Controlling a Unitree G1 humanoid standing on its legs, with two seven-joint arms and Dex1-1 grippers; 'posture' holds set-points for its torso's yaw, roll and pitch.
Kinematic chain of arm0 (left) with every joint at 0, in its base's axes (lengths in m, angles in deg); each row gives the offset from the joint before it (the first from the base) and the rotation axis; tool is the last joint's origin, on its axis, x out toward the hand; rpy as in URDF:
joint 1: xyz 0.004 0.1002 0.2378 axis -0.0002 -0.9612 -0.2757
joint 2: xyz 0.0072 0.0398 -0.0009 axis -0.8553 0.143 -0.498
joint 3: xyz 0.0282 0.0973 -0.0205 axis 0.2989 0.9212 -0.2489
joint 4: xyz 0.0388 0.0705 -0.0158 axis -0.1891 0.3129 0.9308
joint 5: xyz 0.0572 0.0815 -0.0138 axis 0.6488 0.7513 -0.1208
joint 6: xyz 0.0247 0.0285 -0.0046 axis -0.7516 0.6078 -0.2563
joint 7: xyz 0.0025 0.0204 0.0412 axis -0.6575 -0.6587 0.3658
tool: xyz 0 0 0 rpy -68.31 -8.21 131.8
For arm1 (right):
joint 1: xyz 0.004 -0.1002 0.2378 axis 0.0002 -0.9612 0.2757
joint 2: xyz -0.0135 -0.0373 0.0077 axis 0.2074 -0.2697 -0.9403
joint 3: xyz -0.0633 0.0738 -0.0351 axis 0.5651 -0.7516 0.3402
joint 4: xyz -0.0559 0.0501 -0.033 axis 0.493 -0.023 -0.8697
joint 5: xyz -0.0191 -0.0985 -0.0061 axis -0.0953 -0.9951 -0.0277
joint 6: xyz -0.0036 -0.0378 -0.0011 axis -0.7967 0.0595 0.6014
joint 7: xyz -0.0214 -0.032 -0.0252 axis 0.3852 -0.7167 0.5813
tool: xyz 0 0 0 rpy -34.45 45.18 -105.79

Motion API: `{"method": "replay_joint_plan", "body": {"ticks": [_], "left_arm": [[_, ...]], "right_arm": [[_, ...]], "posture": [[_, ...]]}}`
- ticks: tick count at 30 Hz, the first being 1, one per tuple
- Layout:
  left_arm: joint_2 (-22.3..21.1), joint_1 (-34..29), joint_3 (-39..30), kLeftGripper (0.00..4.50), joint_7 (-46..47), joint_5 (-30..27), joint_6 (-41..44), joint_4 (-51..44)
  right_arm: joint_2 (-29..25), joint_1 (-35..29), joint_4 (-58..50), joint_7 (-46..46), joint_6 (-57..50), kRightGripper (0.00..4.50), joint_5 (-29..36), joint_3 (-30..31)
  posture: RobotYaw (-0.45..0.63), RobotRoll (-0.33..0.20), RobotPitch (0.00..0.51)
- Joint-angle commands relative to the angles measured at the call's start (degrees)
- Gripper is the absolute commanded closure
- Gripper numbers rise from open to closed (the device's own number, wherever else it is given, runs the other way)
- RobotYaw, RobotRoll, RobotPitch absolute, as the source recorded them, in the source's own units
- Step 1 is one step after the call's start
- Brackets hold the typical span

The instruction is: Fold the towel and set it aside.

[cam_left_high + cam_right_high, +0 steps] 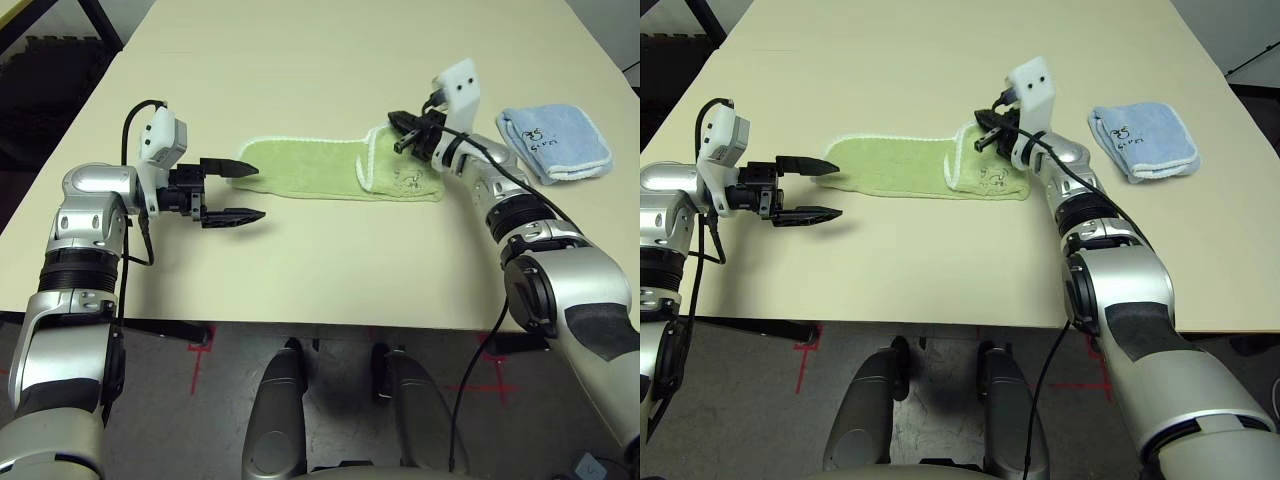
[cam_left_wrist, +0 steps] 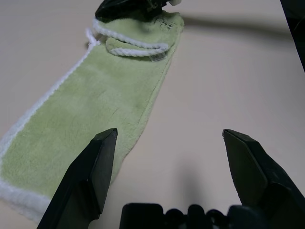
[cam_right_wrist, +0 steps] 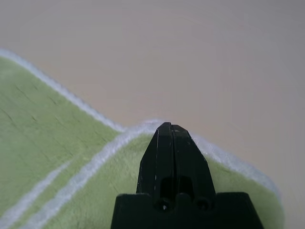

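The left gripper (image 1: 238,192) hovers at the towel's left end with its two black fingers spread wide and nothing between them. The far finger (image 2: 90,174) is over the towel's corner, and the near one (image 2: 248,167) is over bare tabletop (image 1: 320,270) just off the towel's near edge.

The towel (image 1: 300,168) lies flat near the middle of the tabletop as a long green strip running left to right, with white edging along its far side and left end. Its right end is folded back over itself, so a short flap with a white-edged border sits on top of the strip, and a small dark mark (image 1: 408,180) shows on the upper layer.

The right gripper (image 1: 402,133) is at that folded right end, over the far edge of the flap. Its fingers are pressed together; whether any cloth is pinched between them cannot be told from the wrist view, where the closed tips sit just above the white edging.

Farther right, well apart from the towel, a folded blue cloth (image 1: 556,141) lies on the tabletop.
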Motion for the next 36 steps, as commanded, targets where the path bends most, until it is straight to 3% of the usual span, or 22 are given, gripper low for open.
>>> {"method": "replay_joint_plan", "body": {"ticks": [1,9,16,21,28,36], "left_arm": [[-0.63,-1.15,-0.02,0.00,-0.23,-0.46,0.62,-1.54],[-0.35,-0.95,0.17,0.00,-0.13,-0.30,0.60,-1.17],[0.58,-0.19,0.31,0.00,0.16,-0.04,-0.34,-0.09],[0.83,-0.14,0.14,0.00,0.16,0.04,-0.78,0.16],[1.24,0.48,0.32,0.00,0.28,0.19,-1.40,0.96],[1.42,0.15,0.11,0.00,0.38,-0.15,-1.59,0.83]], "right_arm": [[-0.32,-2.66,1.55,-1.47,-1.60,4.44,-1.26,0.52],[-0.91,-3.07,0.12,1.93,-1.01,4.44,0.67,-1.52],[-3.71,-2.52,-6.44,18.46,3.50,4.44,10.43,-8.31],[-9.48,-5.99,-13.71,33.66,4.24,4.44,14.39,-8.27],[-15.21,-9.90,-16.20,42.98,4.62,4.44,13.28,-5.22],[-18.76,-14.97,-16.58,46.85,6.99,4.44,11.41,-2.65]], "posture": [[0.06,0.000,0.234],[0.04,0.000,0.232],[0.03,0.000,0.222],[0.02,0.000,0.212],[0.01,0.000,0.205],[0.02,0.000,0.206]]}}
